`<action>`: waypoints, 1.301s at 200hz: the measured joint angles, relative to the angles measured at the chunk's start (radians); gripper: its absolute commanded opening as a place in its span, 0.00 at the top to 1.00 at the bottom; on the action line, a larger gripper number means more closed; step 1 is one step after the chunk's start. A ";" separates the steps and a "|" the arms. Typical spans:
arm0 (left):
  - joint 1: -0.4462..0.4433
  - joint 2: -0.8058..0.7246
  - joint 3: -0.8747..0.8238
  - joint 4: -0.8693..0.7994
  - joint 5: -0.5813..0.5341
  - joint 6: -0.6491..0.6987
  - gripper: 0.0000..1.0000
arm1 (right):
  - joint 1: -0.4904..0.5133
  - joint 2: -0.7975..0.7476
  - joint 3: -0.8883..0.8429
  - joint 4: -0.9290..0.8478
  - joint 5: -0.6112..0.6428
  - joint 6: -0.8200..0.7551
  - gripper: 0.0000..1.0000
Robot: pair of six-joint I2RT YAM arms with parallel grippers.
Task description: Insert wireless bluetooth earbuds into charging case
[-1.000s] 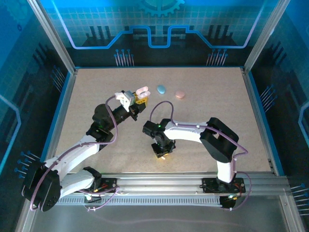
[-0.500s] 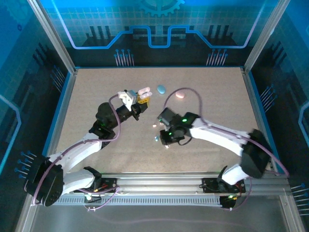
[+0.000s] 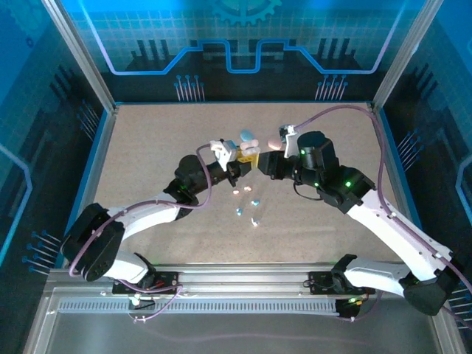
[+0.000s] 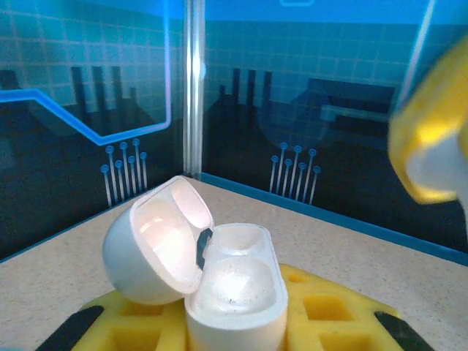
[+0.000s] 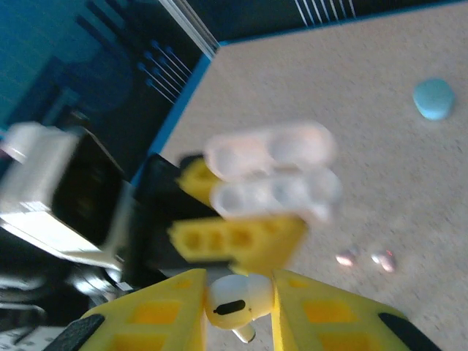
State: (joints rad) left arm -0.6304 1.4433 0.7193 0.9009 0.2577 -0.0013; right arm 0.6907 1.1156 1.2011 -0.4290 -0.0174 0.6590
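Observation:
My left gripper (image 3: 245,154) is shut on a white charging case (image 4: 235,289), held upright with its lid (image 4: 156,248) swung open to the left and both wells bare. My right gripper (image 3: 267,167) hovers just to its right, shut on a white earbud (image 5: 240,301) pinched between the yellow fingers (image 5: 157,311). In the right wrist view the open case (image 5: 274,183) sits blurred just ahead of that earbud. Loose on the table lie two pink earbuds (image 3: 243,191), two pale blue earbuds (image 3: 256,201) and a white earbud (image 3: 254,220).
A closed blue case (image 3: 247,136) and a closed pink case (image 3: 273,141) rest on the table behind the two grippers, the pink one partly behind the right arm. Blue walls and metal posts ring the speckled table (image 3: 147,147).
The right arm swung up from the table's middle to the case with the white earbud in its jaws. The left arm carried the open case to the right.

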 measured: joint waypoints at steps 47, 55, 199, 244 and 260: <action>-0.021 0.033 0.007 0.054 0.000 0.000 0.79 | 0.000 0.030 0.003 0.065 -0.009 0.020 0.72; -0.022 0.034 0.007 0.066 0.000 0.000 0.79 | -0.001 0.033 0.003 0.071 -0.008 0.023 0.72; -0.027 0.034 0.007 0.117 0.001 0.000 0.79 | -0.011 0.091 0.018 0.128 0.022 0.045 0.71; -0.027 0.034 0.007 0.123 0.001 -0.003 0.79 | -0.011 0.103 0.018 0.135 0.025 0.044 0.72; -0.027 0.034 0.007 0.122 0.001 -0.009 0.79 | -0.011 0.106 0.018 0.137 0.025 0.044 0.71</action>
State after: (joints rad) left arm -0.6575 1.4773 0.7261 1.0233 0.2584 -0.0101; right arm 0.6792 1.2217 1.2194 -0.2920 0.0074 0.7029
